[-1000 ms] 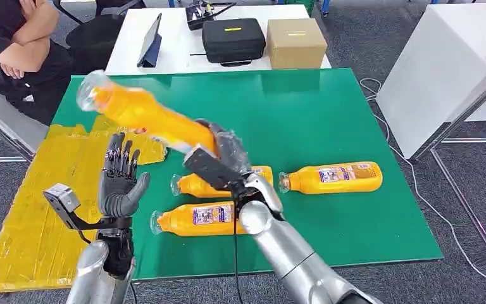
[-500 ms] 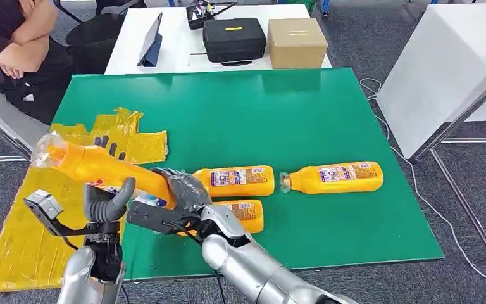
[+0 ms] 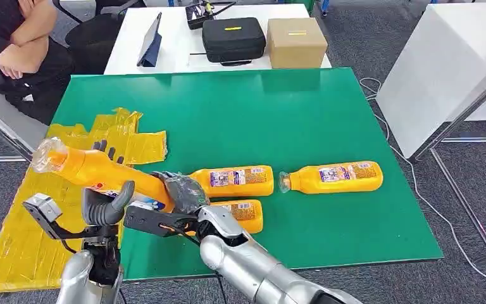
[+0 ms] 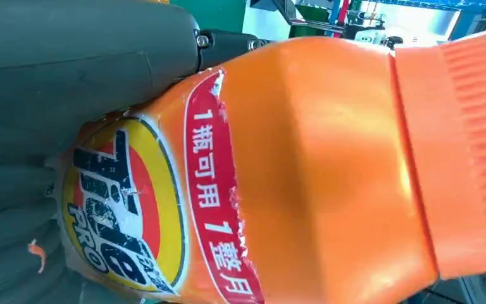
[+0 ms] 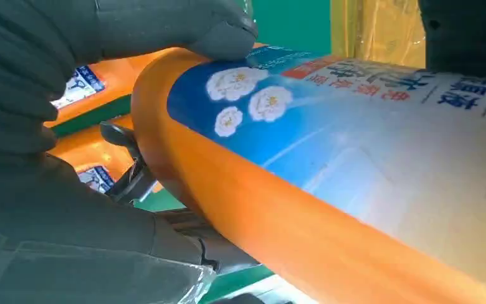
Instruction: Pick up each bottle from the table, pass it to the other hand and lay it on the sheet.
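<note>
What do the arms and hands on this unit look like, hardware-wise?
Both arms are bare silver metal. The right hand is dark grey under a clear plastic wrap; the left hand has a thick grey thumb and darker fingers. A small grey camera box sits on a black bracket at the left wrist.

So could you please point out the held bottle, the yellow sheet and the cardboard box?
held bottle [image 3: 101, 170]: head view, on its orange body.
yellow sheet [image 3: 25, 234]: head view, on a bare part.
cardboard box [image 3: 296, 42]: head view, on its front face.

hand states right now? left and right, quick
Left hand: fingers wrapped around the middle of the orange detergent bottle, holding it.
Right hand: gripping the same bottle at its base end.
</note>
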